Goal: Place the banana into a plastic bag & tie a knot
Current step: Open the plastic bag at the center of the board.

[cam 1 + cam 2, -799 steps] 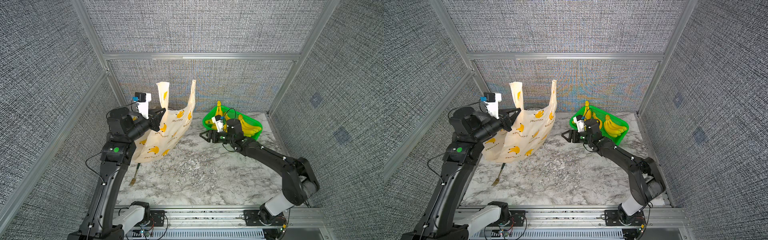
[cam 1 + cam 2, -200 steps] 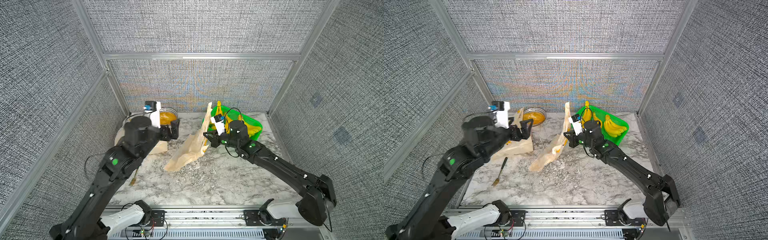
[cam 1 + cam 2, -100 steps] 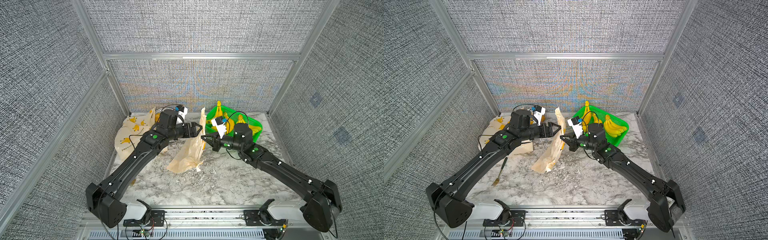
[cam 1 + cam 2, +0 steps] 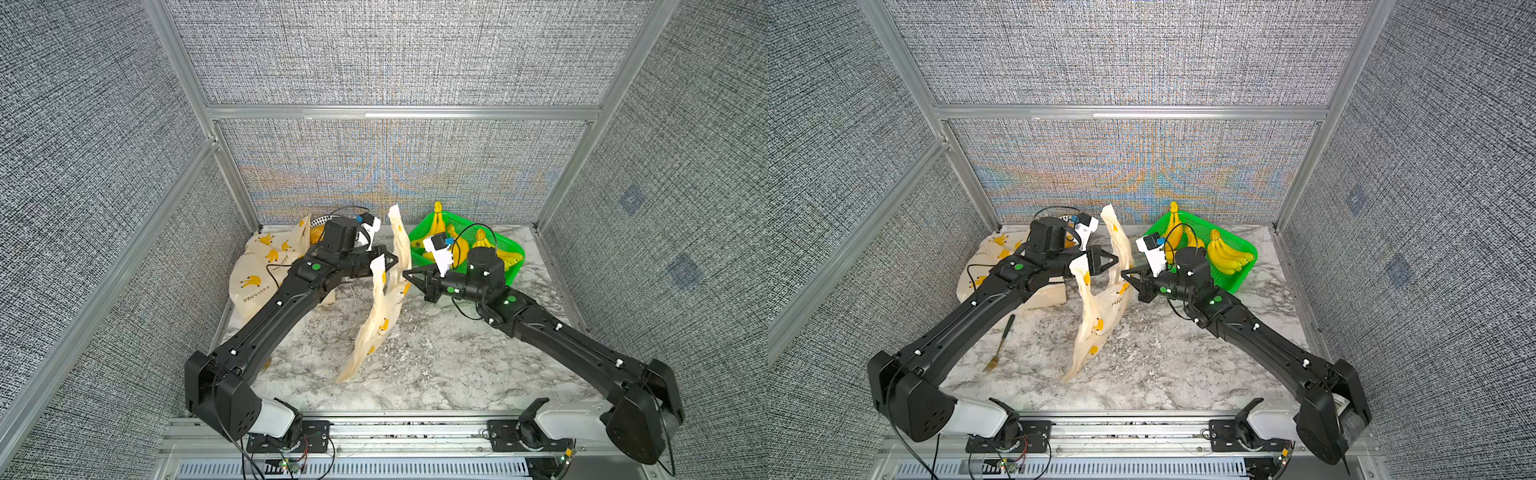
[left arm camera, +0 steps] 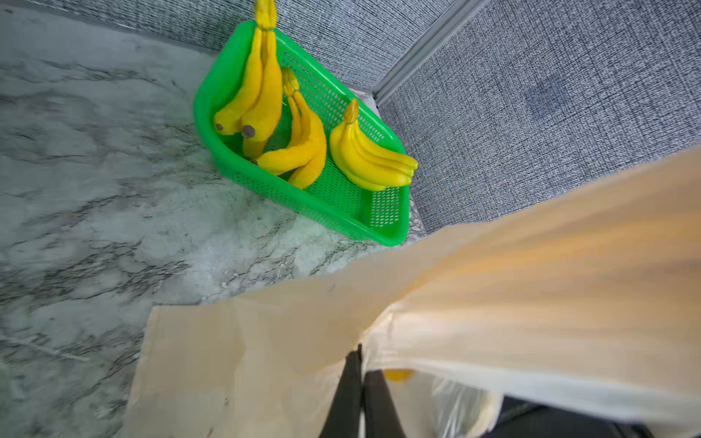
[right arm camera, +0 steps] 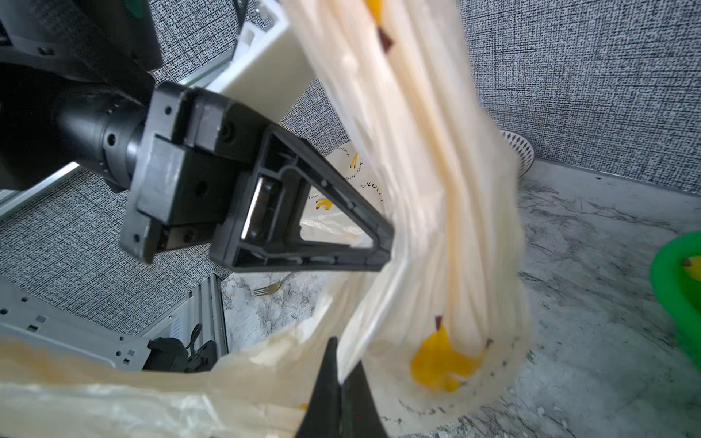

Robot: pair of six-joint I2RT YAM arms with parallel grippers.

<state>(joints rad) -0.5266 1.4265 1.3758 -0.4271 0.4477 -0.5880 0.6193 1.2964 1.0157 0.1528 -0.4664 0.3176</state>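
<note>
Marble table (image 4: 436, 365) in grey booth. Opening the bag (image 4: 380, 320): left gripper (image 4: 392, 260) and right gripper (image 4: 406, 274) each clenched on its top, bottom resting on table. Bananas (image 4: 1225, 253) unbagged, in basket (image 4: 1239, 276) beside the right arm. Next, probably: pull mouth apart, free one gripper for a banana.

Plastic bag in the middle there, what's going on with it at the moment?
Both arms have hold of the plastic bag. The left pincer is shut on it near one handle and the right pincer is shut on it close by. The bag hangs between them, its lower corner reaching down to the marble table. It looks flat and empty. The bananas all lie in the green basket, so nothing is bagged or knotted yet.
</note>
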